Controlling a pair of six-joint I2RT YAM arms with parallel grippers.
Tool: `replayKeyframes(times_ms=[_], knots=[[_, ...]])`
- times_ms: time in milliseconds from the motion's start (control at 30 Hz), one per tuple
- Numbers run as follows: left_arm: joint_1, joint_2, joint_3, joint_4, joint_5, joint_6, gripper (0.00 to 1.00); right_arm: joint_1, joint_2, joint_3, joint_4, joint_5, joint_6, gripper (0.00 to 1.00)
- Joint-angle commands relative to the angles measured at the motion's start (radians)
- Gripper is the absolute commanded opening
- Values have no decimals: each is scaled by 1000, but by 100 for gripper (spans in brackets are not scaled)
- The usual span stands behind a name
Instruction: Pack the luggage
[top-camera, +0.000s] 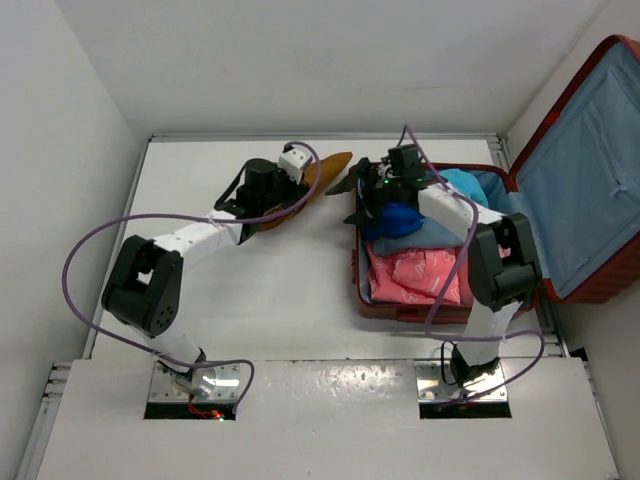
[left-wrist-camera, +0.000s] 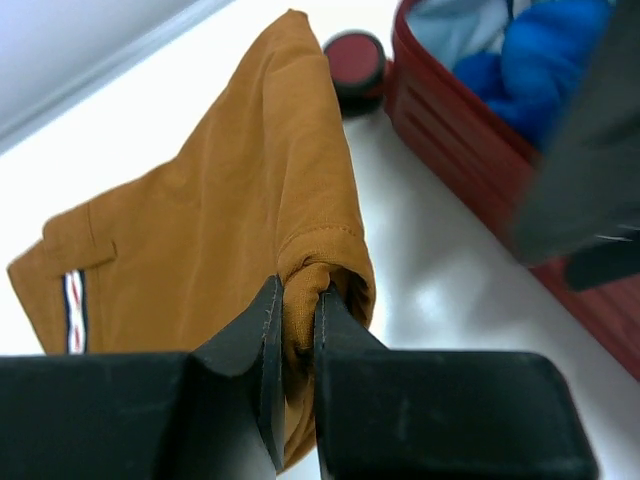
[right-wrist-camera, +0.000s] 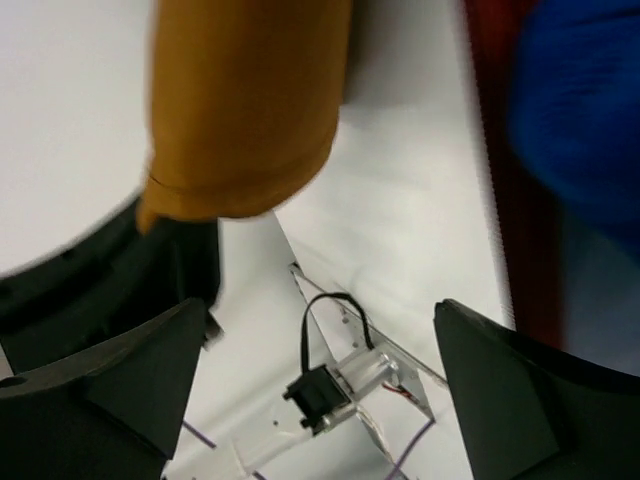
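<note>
The luggage is a red hard-shell suitcase lying open at the right, its blue-lined lid raised. Its base holds a pink garment and a blue garment. A mustard-brown garment is held up above the table just left of the suitcase. My left gripper is shut on a bunched fold of this brown garment. My right gripper hovers at the suitcase's left edge, jaws wide open with nothing between them. In the right wrist view the brown garment lies beyond the open fingers.
A suitcase wheel and the ribbed red wall sit close to the brown garment's far end. White walls enclose the table on the left and back. Purple cables loop from both arms.
</note>
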Motion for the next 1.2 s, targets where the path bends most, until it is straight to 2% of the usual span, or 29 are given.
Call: replayKeyframes(times_ms=[0, 133, 500, 733, 833, 900, 933, 967, 1000, 1067, 1100, 1133, 1167], knots=[[-17, -97, -38, 62, 41, -2, 0, 45, 35, 88, -24, 62, 157, 97], [-64, -152, -103, 80, 23, 55, 0, 48, 78, 122, 8, 62, 234, 100], [-118, -220, -136, 103, 35, 86, 0, 71, 196, 195, -27, 76, 266, 100], [-184, -277, -167, 103, 25, 116, 0, 118, 227, 186, -44, 68, 269, 99], [-202, -289, -179, 103, 25, 125, 0, 118, 235, 186, -51, 82, 254, 88], [-213, -301, -179, 92, 25, 139, 0, 111, 235, 183, -47, 88, 234, 65], [-222, -301, -190, 92, 25, 148, 0, 106, 230, 182, -44, 88, 225, 51], [-222, -312, -190, 83, 14, 148, 0, 100, 225, 182, -41, 88, 200, 27], [-231, -312, -190, 83, 5, 148, 0, 100, 218, 185, -39, 88, 185, 17], [-231, -312, -179, 47, -9, 148, 19, 95, 199, 226, -48, 91, 60, 1], [-231, -323, -179, 36, -32, 148, 31, 95, 186, 263, -73, 113, 18, 0], [-231, -332, -167, 27, -50, 138, 49, 91, 167, 295, -84, 113, -89, 0], [-221, -341, -167, 16, -70, 112, 58, 88, 141, 329, -85, 111, -119, 0]])
